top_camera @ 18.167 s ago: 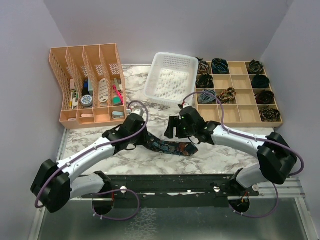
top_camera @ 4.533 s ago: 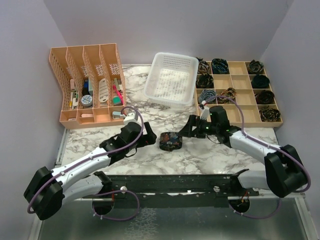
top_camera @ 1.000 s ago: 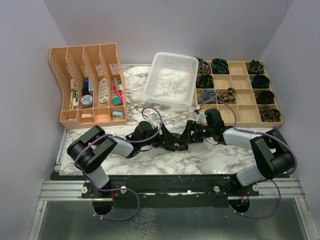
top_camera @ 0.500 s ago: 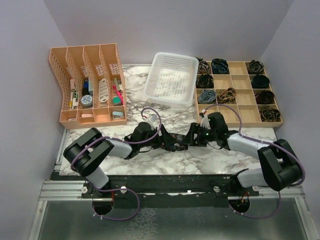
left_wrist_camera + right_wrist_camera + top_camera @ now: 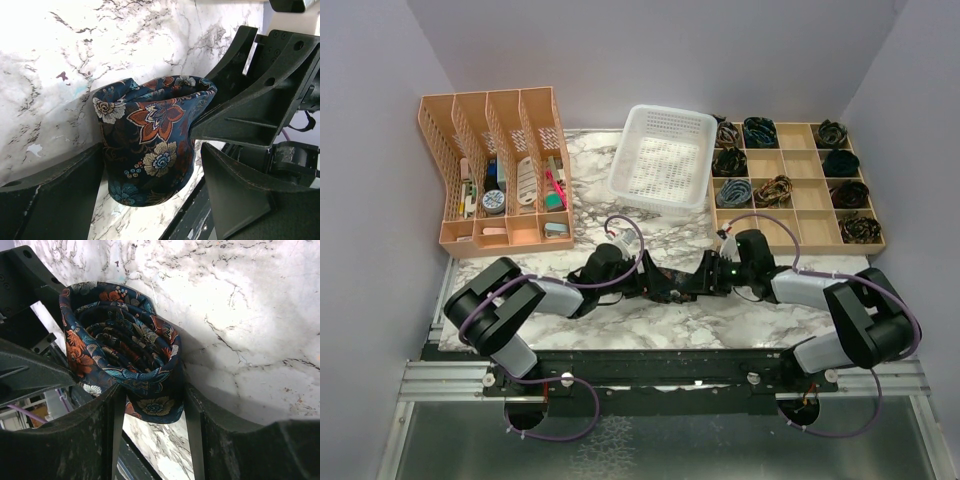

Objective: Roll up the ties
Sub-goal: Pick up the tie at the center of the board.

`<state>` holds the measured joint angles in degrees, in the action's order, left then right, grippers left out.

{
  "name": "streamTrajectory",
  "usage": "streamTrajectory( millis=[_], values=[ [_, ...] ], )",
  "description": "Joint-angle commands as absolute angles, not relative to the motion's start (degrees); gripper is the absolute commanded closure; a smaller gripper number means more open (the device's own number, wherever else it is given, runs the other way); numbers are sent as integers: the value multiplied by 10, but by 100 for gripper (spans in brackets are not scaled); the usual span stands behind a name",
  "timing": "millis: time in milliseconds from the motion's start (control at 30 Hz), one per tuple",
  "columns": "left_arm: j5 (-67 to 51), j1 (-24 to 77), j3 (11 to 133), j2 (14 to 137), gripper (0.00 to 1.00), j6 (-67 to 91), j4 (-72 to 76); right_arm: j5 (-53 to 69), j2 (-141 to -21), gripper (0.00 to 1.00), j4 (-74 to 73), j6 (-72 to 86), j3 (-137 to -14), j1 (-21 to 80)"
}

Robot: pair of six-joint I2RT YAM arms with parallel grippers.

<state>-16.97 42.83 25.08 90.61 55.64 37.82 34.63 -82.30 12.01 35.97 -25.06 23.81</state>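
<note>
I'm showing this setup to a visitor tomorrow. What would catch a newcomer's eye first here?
First, the rolled tie at the middle of the table, dark fabric with orange and blue flowers, held between the left gripper and the right gripper. Then the wooden divided tray at back right, fabric rolls in several cells, and the white basket left of it.

Centre: left gripper (image 5: 150, 200), right gripper (image 5: 152, 405) crowd rolled tie (image 5: 155, 145).
Far: basket (image 5: 663, 160), compartment tray (image 5: 820, 230).
Near: open marble table (image 5: 750, 312).
</note>
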Motion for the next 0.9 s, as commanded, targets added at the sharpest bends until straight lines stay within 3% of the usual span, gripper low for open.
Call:
streamTrajectory(
  millis=[0,433,867],
  values=[
    [-197,430,253,934,21,532,326,352,-841,47,137,348,-228,231],
    [-187,469,286,1004,21,524,325,338,-860,48,141,343,-216,222],
    [-149,471,273,956,49,513,325,332,-834,46,114,339,-229,217]
  ],
)
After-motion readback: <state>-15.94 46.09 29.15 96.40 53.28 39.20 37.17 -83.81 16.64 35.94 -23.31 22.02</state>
